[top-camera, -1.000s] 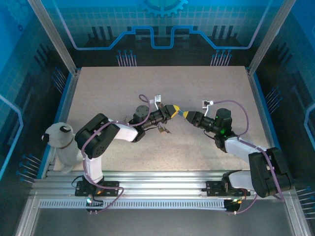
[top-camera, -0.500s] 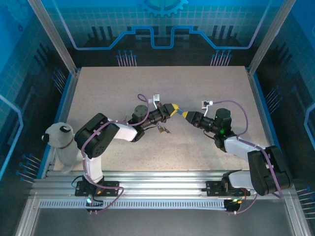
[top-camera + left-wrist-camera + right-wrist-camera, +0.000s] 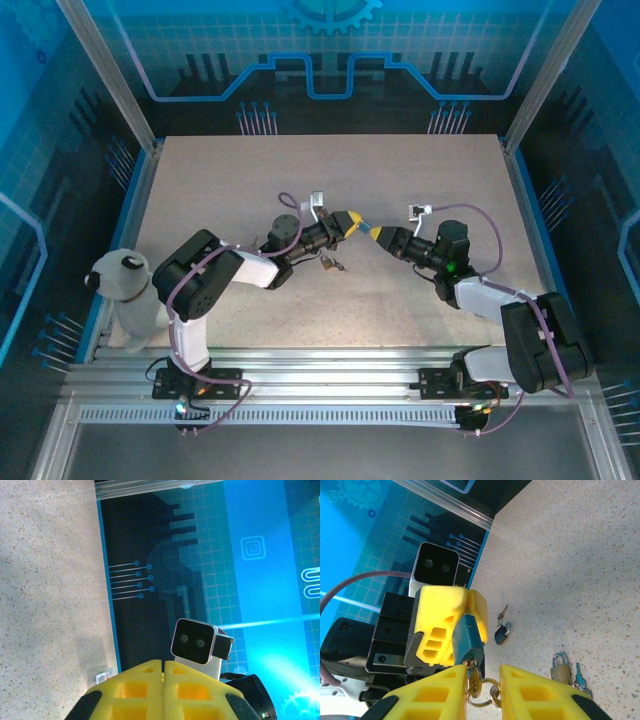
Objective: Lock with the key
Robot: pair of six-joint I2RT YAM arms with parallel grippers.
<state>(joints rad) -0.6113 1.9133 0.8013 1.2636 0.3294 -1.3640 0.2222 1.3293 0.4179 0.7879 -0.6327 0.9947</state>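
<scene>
A teal padlock (image 3: 467,636) is clamped between the yellow fingers (image 3: 440,615) of my left gripper (image 3: 350,220), which is shut on it above the middle of the table. A brass key (image 3: 476,676) sticks in the padlock's lower end, and its ring (image 3: 487,696) hangs below. My right gripper (image 3: 484,670) faces the padlock with its jaws apart. The key and ring sit between them, with the key resting against the left-hand finger. From above, the right gripper (image 3: 376,234) meets the left one tip to tip. In the left wrist view the left gripper (image 3: 164,664) looks pressed together and the padlock is hidden.
On the table below lie a small dark padlock (image 3: 502,633) with a key (image 3: 503,611) beside it, and a brass padlock (image 3: 560,667) with a blue key (image 3: 578,674). A plush dog (image 3: 125,292) stands at the left edge. Metal rails and blue walls enclose the table (image 3: 230,180).
Both grippers have stayed nearly in place together with the padlock. The left grip has not changed.
</scene>
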